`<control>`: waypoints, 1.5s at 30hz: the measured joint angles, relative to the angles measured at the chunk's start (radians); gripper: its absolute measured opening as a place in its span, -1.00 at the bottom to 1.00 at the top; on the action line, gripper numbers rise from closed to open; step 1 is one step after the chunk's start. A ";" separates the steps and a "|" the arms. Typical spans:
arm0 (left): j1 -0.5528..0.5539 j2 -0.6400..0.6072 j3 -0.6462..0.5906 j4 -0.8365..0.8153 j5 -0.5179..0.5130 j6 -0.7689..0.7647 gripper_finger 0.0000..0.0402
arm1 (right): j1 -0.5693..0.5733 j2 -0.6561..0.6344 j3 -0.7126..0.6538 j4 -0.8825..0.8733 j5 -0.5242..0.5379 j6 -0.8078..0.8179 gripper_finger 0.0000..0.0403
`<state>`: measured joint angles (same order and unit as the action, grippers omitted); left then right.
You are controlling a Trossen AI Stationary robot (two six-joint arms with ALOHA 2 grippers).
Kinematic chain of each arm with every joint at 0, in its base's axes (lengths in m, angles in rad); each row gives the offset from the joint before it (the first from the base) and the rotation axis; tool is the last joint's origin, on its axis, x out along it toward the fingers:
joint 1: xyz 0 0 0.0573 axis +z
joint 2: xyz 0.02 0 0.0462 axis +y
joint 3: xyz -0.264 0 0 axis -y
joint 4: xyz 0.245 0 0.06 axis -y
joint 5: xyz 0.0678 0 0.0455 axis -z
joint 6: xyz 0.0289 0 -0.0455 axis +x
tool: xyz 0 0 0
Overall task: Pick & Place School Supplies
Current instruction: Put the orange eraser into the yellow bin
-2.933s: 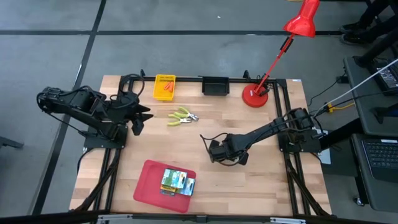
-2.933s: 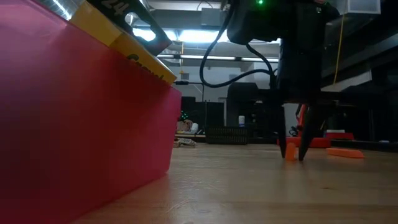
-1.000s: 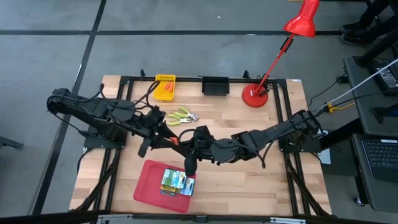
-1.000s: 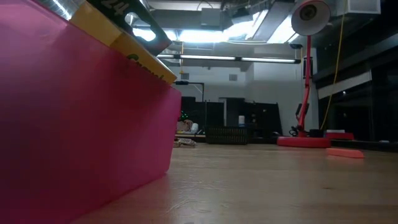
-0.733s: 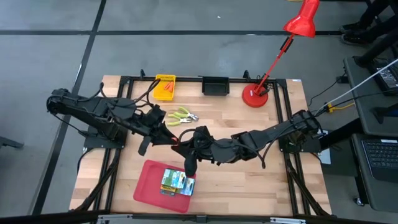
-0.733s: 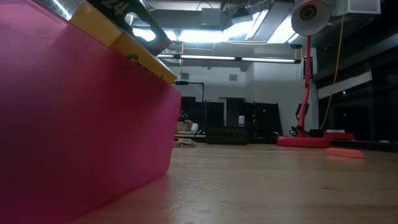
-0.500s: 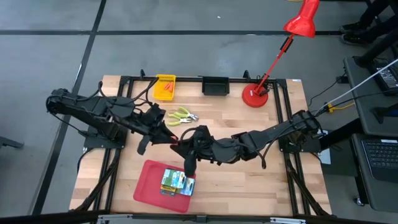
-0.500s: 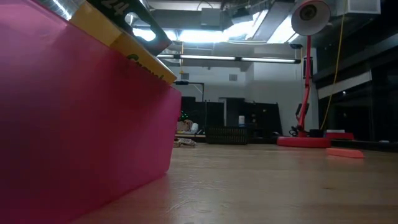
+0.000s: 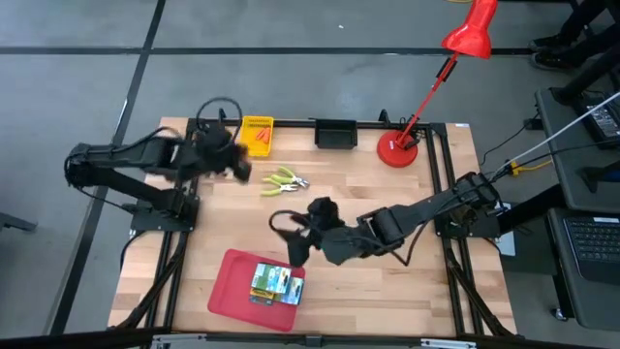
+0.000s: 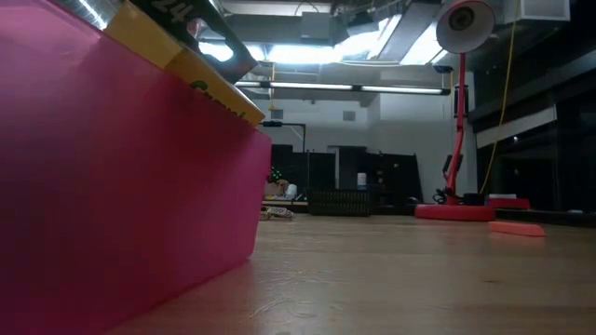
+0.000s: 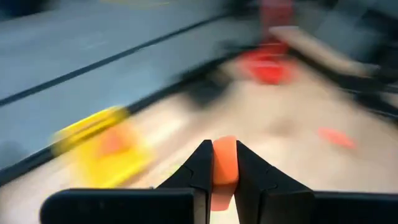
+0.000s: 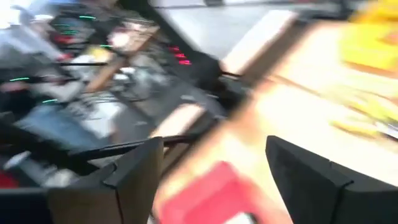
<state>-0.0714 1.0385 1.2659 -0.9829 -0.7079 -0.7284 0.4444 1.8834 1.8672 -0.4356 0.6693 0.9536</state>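
Observation:
My left gripper (image 9: 242, 171) hangs above the table's far left, beside the yellow tray (image 9: 257, 136) of orange pieces. It is shut on one orange piece (image 11: 224, 163). My right gripper (image 9: 284, 236) stands wide open at mid-table, just beyond the far edge of the red tray (image 9: 232, 291); nothing is between its fingers (image 12: 140, 171). Green-and-yellow boxes (image 9: 276, 283) lie in the red tray. Yellow-green implements (image 9: 283, 180) lie on the wood between the two trays. Another orange piece (image 10: 515, 228) lies flat on the table. My left gripper pinches the orange piece between its two fingers (image 11: 199, 168). The piece's end (image 11: 224, 148) shows at the fingertips, and orange fills the gap behind them. The gripper slants down toward the table's far side. The piece is lifted clear of the table.
A red desk lamp (image 9: 399, 147) stands at the far right, its arm leaning out past the far edge. A black bin (image 9: 335, 133) sits at the far middle. The red tray's wall (image 10: 121, 186) fills the low view's left. Bare wood lies right of the red tray.
At mid-table the two grippers met fingertip to fingertip with the orange piece between them. My right gripper has opened wide and let go. My left gripper has swung away with the piece toward the far edge and the yellow tray, turning as it went.

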 joint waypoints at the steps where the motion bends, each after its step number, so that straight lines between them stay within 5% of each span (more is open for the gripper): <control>1: 0.054 0.010 0.000 -0.059 -0.024 -0.057 -0.86 | 0.002 0.000 0.000 -0.059 0.014 0.056 0.41; 4: 0.259 0.030 -0.059 -0.053 0.029 -0.102 -0.86 | 0.018 -0.001 -0.034 -0.158 0.058 0.202 0.36; 10: 0.690 0.060 -0.318 0.399 0.512 0.043 -0.86 | 0.068 -0.004 -0.083 -0.163 0.085 0.366 0.33; 16: 0.952 0.279 -0.393 0.525 0.711 0.152 -0.86 | 0.120 -0.003 -0.099 -0.197 0.205 0.508 0.33; 24: 0.985 0.488 -0.333 0.601 0.746 0.211 -0.85 | 0.152 -0.002 -0.099 -0.269 0.252 0.641 0.33; 30: 0.981 0.508 -0.327 0.658 0.729 0.257 -0.33 | 0.166 -0.002 -0.099 -0.381 0.258 0.767 0.33; 37: 0.976 0.336 -0.327 0.663 0.833 0.370 0.10 | 0.174 -0.002 -0.099 -0.726 0.121 1.075 0.33; 42: 0.903 0.100 -0.327 0.641 0.984 0.400 0.09 | 0.176 -0.002 -0.099 -1.086 -0.090 1.217 0.33; 45: 0.826 -0.035 -0.327 0.612 0.999 0.359 0.02 | 0.160 -0.006 -0.152 -1.135 -0.174 1.215 0.27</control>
<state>0.7541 1.0036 0.9390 -0.3706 0.2911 -0.3695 0.6040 1.8770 1.7151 -1.5708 0.4954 2.1685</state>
